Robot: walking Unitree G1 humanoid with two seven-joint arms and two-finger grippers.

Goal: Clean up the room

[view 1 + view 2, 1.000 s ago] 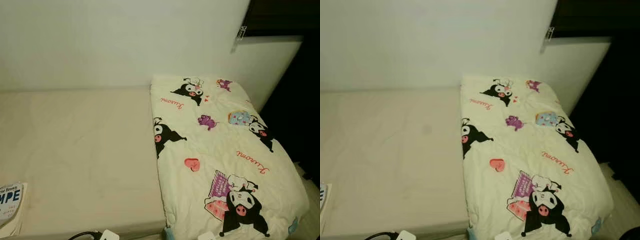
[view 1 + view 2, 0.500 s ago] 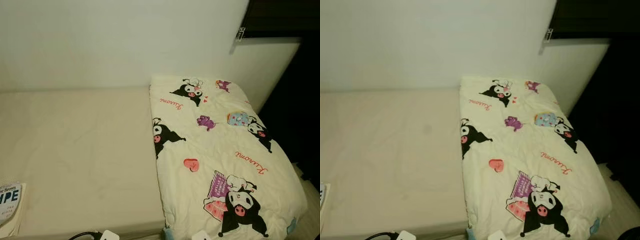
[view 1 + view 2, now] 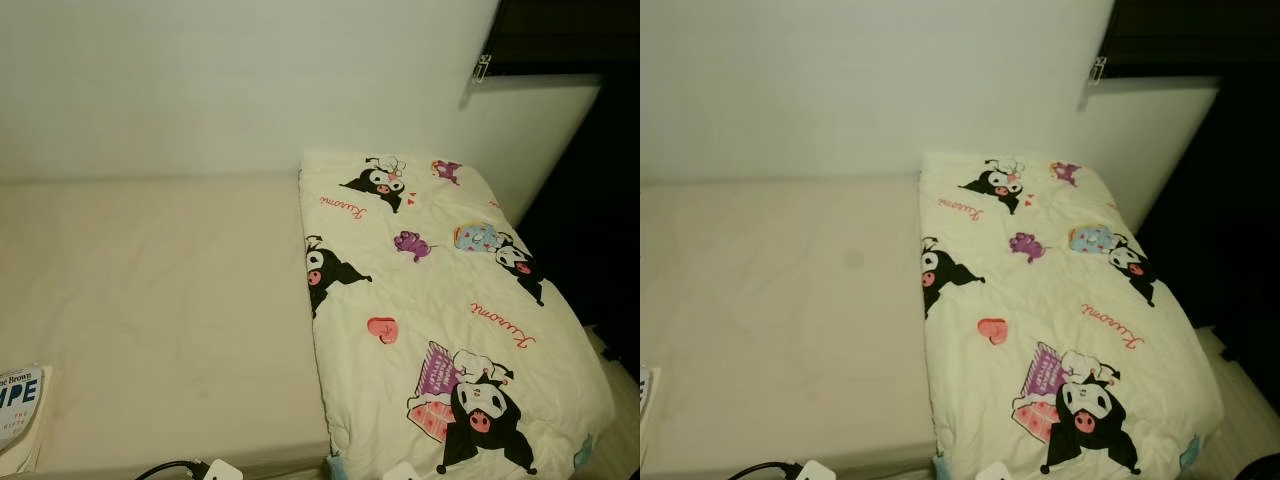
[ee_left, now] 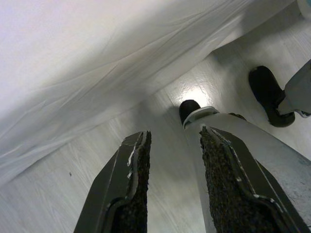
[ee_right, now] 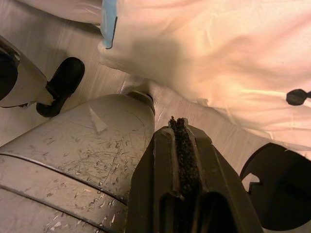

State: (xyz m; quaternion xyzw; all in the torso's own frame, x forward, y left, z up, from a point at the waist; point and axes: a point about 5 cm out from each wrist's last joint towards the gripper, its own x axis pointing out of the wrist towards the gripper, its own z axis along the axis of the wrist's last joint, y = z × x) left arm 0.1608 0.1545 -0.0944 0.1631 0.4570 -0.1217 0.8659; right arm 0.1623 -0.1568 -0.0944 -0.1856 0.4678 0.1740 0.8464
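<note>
Bed before you: bare mattress (image 3: 160, 300) on the left, folded cartoon quilt (image 3: 440, 320) along its right side against the wall. A book (image 3: 18, 410) lies at the near left corner; the white pieces and black cable at the near edge are parts of your own arms. Both arms hang idle by the legs. Left gripper (image 4: 172, 184) has fingers apart, holding nothing; right gripper (image 5: 182, 160) has fingers pressed together, empty. Pick one stray item first, likely the book. Bend closer, approach from above, and grip the book.
</note>
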